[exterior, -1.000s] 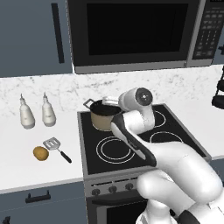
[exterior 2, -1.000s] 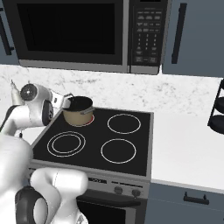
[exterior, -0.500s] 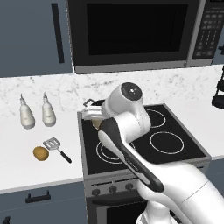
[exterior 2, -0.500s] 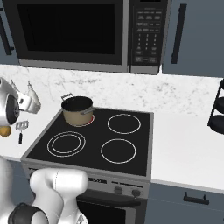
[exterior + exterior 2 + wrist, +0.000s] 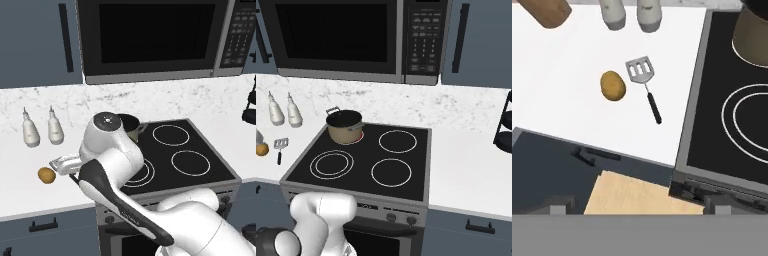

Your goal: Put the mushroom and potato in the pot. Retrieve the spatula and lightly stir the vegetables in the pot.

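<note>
Now, arm: swung off the stove and out over the left counter (image 5: 20,165) in the last second; a second ago the hand was at the pot, half a second ago partway across.
Hand position: white wrist hangs above the counter's front edge beside the stove's left side, camera looking down on potato and spatula.
Fingers: tips visible wide apart at the bottom of the hand view, though in the left base view the arm's own body covers them; open.
Potato (image 5: 612,86): on the counter, left of the stove, free, nothing touching it; also seen at (image 5: 46,175).
Spatula (image 5: 645,85): lies just beside the potato on its stove side, slotted head toward the back wall, black handle pointing to the counter's front edge; untouched.
Pot (image 5: 345,126): on the stove's rear-left burner, upright, unmoved across the frames.
Mushroom: interior of pot too dark to tell whether it lies inside; not seen on the counter.
Bottles (image 5: 41,130): two white ones standing at the back of the counter, well apart from the potato.
Meaning: judged as the reach for the potato beginning; descent and grasp not yet done, stirring far off.
</note>
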Motion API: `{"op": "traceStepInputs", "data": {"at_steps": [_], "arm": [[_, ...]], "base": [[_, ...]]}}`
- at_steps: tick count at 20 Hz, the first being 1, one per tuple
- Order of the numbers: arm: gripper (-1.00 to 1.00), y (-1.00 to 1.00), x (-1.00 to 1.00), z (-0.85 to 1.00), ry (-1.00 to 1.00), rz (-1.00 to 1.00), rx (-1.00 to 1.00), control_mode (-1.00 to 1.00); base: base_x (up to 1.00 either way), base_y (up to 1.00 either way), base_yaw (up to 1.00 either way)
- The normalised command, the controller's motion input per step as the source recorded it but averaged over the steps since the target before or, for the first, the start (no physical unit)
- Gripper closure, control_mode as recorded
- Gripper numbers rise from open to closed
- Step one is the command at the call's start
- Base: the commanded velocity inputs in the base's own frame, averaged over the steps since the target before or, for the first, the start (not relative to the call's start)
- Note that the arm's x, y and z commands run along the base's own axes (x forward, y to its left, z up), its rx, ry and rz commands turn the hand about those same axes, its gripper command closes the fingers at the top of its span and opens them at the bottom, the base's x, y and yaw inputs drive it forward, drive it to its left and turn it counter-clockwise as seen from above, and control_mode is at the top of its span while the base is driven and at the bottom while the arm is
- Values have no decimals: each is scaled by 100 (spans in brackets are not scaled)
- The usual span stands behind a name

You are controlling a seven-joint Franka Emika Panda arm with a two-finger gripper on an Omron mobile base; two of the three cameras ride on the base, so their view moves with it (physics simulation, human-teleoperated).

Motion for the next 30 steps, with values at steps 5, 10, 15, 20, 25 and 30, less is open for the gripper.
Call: {"op": "traceStepInputs", "data": {"at_steps": [5,10,15,20,25,30], "arm": [[-100,47,-3,-27,17,13,-17,-100],[-100,25,32,-28,10,5,-14,-100],[-100,12,55,-31,0,5,-11,-100],[-100,12,48,-42,0,10,-4,-100],[-100,14,29,-43,0,14,3,-100],[-100,19,17,-29,0,14,7,-100]], "base": [[0,0,0],[0,0,0],[0,0,0],[0,0,0],[0,0,0],[0,0,0]]}}
